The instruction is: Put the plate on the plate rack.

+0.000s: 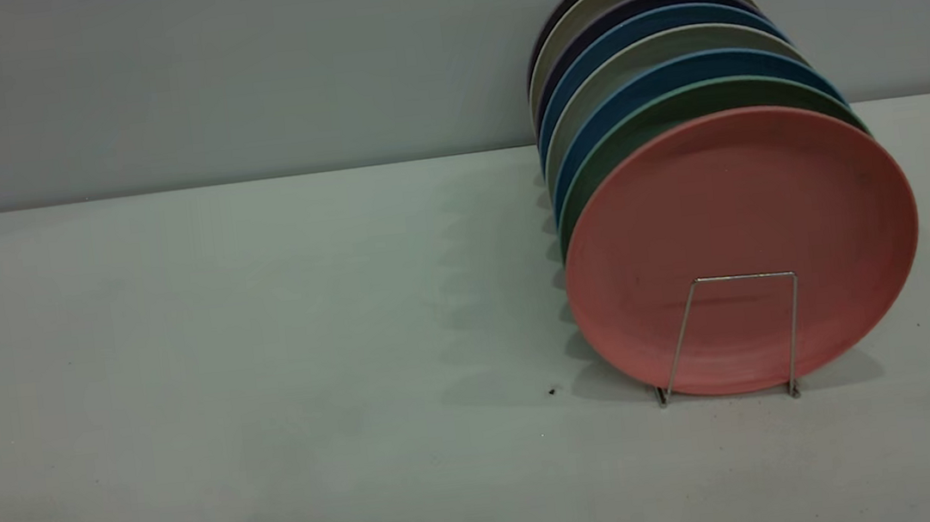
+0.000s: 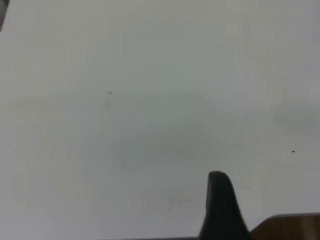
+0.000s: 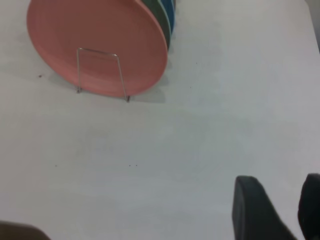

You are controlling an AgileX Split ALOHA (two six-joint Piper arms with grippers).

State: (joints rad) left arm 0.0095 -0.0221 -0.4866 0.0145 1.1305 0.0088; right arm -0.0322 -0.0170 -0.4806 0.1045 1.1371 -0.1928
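The salmon-pink plate [image 1: 736,206] stands upright in the front slot of the silver wire plate rack [image 1: 743,276], at the table's right. It stands in line with the row of plates behind it. In the right wrist view the plate [image 3: 110,30] and the rack's front loop [image 3: 97,50] lie well away from my right gripper [image 3: 277,182], which is part shut and empty above bare table. My left gripper [image 2: 220,205] shows only as one dark part over bare table, with no plate near it. Neither gripper appears in the exterior view.
Behind the pink plate stand a teal-green plate [image 1: 673,105], blue plates [image 1: 670,71] and several more, all upright in the rack. The white table [image 1: 268,359] stretches to the left and front. A brown edge [image 2: 290,227] shows beside the left gripper.
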